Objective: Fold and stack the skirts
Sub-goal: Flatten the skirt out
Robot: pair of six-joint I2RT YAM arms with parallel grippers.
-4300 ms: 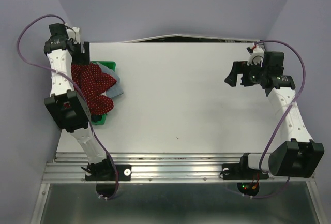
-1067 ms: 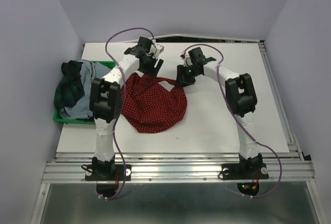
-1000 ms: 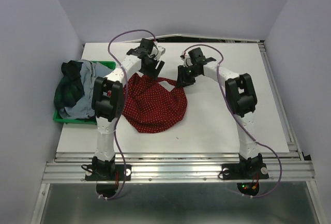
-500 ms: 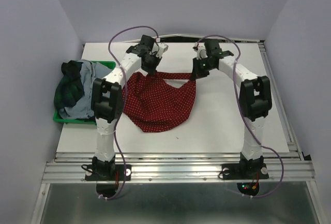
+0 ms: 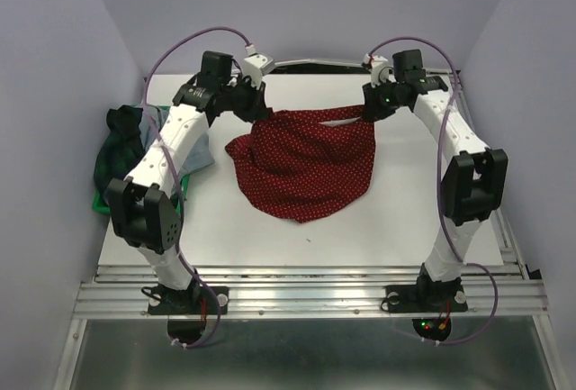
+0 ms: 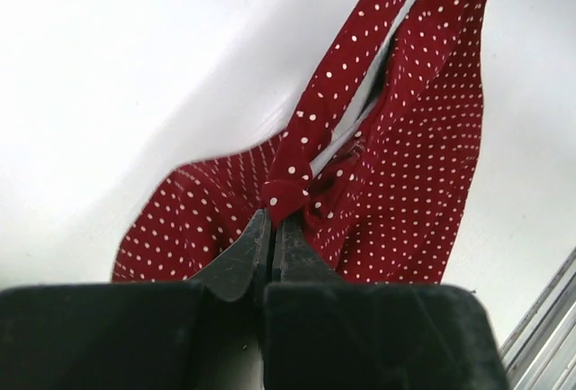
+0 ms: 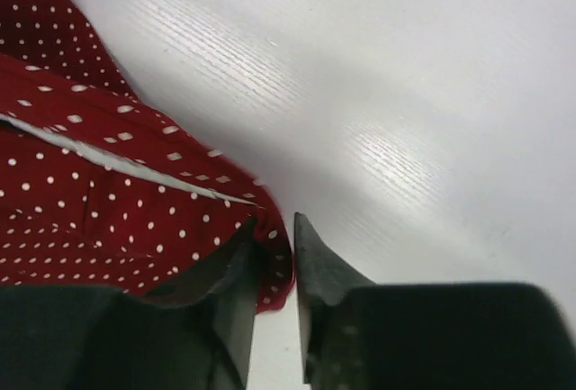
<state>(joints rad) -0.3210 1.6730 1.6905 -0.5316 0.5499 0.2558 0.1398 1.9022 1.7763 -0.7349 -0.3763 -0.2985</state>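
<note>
A: Grippers?

B: Left gripper is clamped tight on the waistband of the red skirt. On the left wrist view, left gripper, the jaws meet with bunched dotted cloth pinched at the tips. Right gripper is narrow. On the right wrist view, right gripper, a sliver of gap shows with the skirt's edge caught in it.

A: Where's the skirt?

B: Strung between the two grippers near the table's back edge. Its body sags forward onto the table mid-width. The white lining shows in the waist slit.

A: Room to move?

B: Bare tabletop in front of the skirt down to the rail, and more to its right. The right arm's elbow stands over that right strip. The walls close in on the left, right and back.

A: Other stuff?

B: The plaid skirt and grey-blue skirt are heaped at the left edge on the green tray, only a narrow gap from the red one's body. The left arm crosses over that heap. Purple cables loop above both arms.

A: Any text?

B: Any print on the arms is too small to read.
</note>
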